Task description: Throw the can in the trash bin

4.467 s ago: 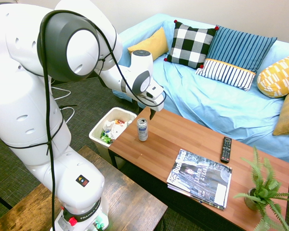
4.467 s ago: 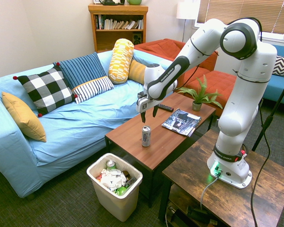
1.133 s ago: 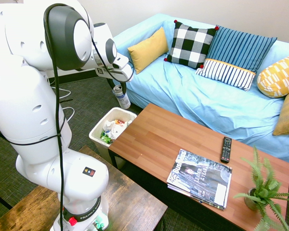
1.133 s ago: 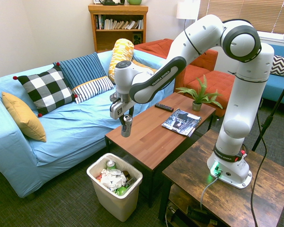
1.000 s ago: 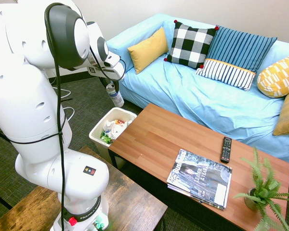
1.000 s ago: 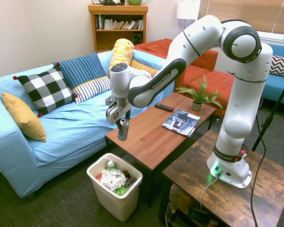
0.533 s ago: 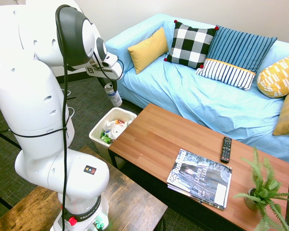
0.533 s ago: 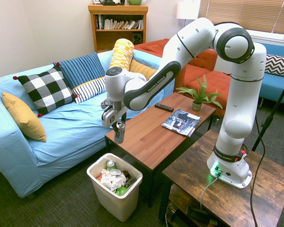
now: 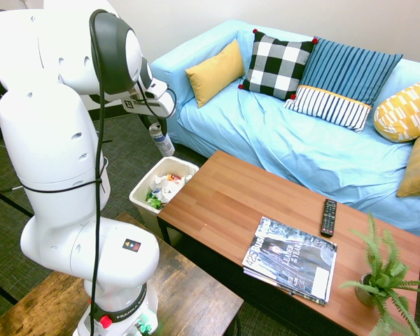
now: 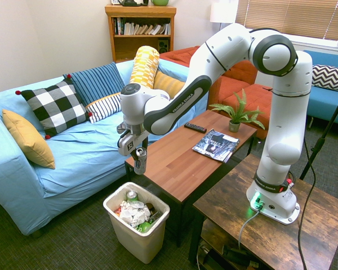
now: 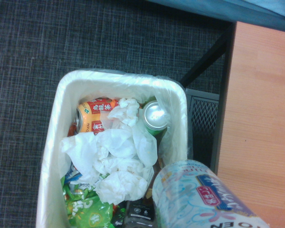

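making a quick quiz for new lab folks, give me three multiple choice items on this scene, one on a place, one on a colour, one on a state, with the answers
1. Where is the TV remote?
A) on the sofa
B) on the coffee table
C) in the trash bin

2. What colour is the sofa behind the coffee table?
A) light blue
B) green
C) black

3. What is the state of the drink can with the blue label?
A) standing on the coffee table
B) lying on the floor
C) held in the gripper

Answers:
1 B: the remote lies on the wooden coffee table, near the magazines.
2 A: the sofa has a light blue cover.
3 C: the drink can hangs in the gripper, above the level of the trash bin.
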Robot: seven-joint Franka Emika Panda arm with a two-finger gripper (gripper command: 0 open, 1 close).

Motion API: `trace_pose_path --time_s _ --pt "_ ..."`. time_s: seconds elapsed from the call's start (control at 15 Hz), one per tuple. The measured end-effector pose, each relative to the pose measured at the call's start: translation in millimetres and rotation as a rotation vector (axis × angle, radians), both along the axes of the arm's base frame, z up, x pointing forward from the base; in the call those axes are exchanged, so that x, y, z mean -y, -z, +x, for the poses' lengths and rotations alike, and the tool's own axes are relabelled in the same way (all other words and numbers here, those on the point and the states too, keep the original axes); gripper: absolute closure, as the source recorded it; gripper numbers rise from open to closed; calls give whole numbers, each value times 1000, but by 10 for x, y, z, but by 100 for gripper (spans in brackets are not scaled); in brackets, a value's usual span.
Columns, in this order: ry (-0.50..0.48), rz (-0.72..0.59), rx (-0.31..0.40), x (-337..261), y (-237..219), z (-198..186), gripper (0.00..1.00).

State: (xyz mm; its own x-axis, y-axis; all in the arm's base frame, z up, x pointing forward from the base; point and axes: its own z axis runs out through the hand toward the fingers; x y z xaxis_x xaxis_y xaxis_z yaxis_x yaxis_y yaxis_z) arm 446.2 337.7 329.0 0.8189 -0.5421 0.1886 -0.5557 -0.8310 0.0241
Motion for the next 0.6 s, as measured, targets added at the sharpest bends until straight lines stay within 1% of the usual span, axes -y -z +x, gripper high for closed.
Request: trace_pose_path --time_s 0.33,0.6 --pt "-2 0 1 -16 -11 -3 0" --pt "12 -3 11 21 -114 62 0"
